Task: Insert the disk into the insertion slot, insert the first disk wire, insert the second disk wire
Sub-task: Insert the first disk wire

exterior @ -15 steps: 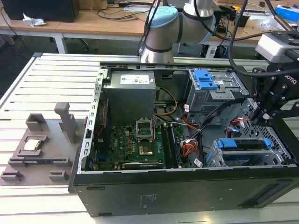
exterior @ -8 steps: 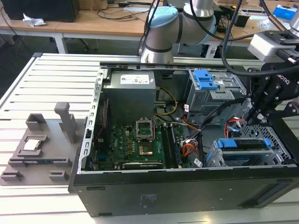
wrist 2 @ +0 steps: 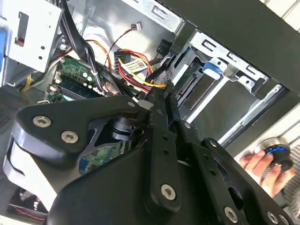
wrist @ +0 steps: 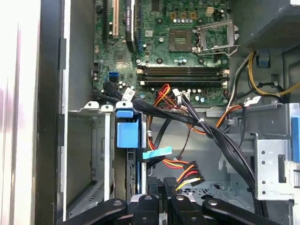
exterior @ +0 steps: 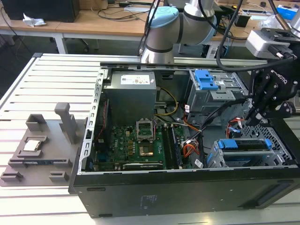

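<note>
Black and jointed, my gripper (wrist 2: 164, 93) hangs inside the open computer case (exterior: 187, 197), just above the low cage at the exterior view's right. Its fingers (wrist 2: 159, 140) are drawn close together. Whether anything is pinched between them I cannot tell.

I see the disk (exterior: 243, 144) seated in the insertion slot (exterior: 214, 158). From outside, it shows as a bright blue plastic carrier with a flat bar across the top and a second blue strip lower down. The slot is a squat box of grey sheet metal, its side wall punched with rows of small holes. In the first wrist view the carrier's glossy blue tab (wrist: 127, 133) stands at the cage's edge.

Just beside my fingertips runs a wire bundle (wrist: 187, 171) of red, yellow, orange and black strands ending in a black plug. A pale blue flat tag (wrist: 157, 153) lies near it.

Beyond lie the green motherboard (wrist: 178, 47), studded with slots and a square metal socket, and the taller grey cage (exterior: 208, 91) with its blue latch.
</note>
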You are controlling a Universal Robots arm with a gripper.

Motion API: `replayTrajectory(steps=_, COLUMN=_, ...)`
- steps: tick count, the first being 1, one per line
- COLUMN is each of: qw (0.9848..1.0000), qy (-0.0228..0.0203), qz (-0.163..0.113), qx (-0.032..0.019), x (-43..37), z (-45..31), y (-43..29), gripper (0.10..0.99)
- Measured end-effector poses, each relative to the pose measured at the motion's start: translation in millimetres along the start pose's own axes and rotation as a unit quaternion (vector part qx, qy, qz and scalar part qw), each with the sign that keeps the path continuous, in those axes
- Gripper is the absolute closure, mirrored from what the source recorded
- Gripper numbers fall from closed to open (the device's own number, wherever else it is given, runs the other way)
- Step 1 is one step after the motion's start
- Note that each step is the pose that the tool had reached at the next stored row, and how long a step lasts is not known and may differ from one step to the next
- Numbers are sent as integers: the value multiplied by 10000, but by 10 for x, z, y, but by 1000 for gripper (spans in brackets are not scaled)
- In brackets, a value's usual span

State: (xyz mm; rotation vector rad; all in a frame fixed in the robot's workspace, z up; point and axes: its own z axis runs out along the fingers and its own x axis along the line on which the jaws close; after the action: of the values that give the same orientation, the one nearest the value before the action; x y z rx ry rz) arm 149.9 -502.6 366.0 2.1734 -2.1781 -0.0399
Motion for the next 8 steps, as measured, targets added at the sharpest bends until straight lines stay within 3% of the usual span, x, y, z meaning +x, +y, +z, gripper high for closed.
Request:
replayTrajectory(steps=4, qw=10000, qy=-1, qz=28, qx=-1, x=10, z=1, y=0, gripper=922)
replayTrajectory(steps=8, qw=10000, qy=-4, qz=57, qx=-2, x=126, z=41, y=-3, gripper=922)
